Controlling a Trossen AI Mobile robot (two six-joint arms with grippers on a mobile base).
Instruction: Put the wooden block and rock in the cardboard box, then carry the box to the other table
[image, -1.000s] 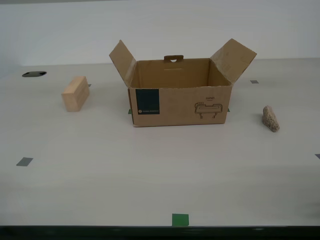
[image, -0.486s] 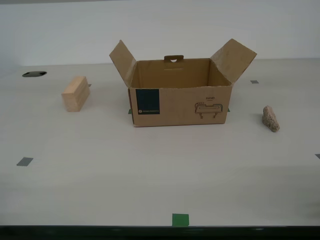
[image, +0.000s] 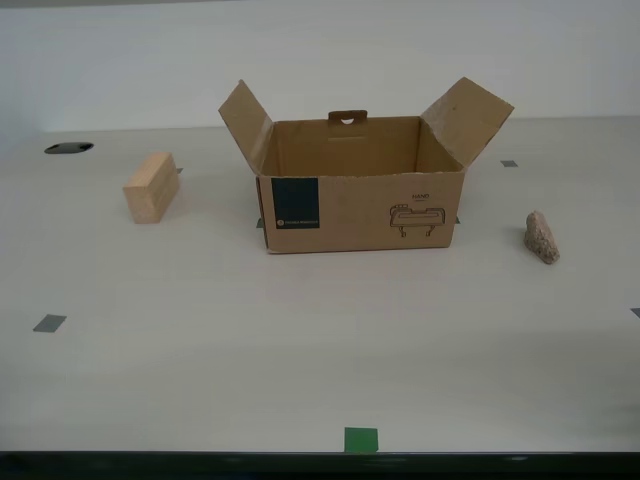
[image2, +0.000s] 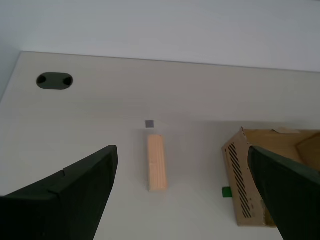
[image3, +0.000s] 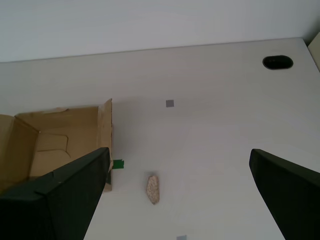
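The cardboard box (image: 360, 195) stands open in the middle of the beige table, flaps spread, its inside showing nothing. The wooden block (image: 151, 187) lies toward the exterior view's left of it; the rock (image: 541, 237) lies toward the exterior view's right. No arm shows in the exterior view. My second gripper (image2: 182, 195) hovers high above the table, open, with the wooden block (image2: 156, 162) lying between its dark fingers (image2: 75, 192) far below and the box (image2: 270, 175) beside it. My first gripper (image3: 180, 195) is also high and open, over the rock (image3: 153, 188), next to the box (image3: 60, 140).
Grey tape squares (image: 48, 323) and a green tape mark (image: 361, 439) dot the table. A dark cable hole (image: 68, 148) sits at the far edge on the exterior view's left. A pale wall rises behind the table.
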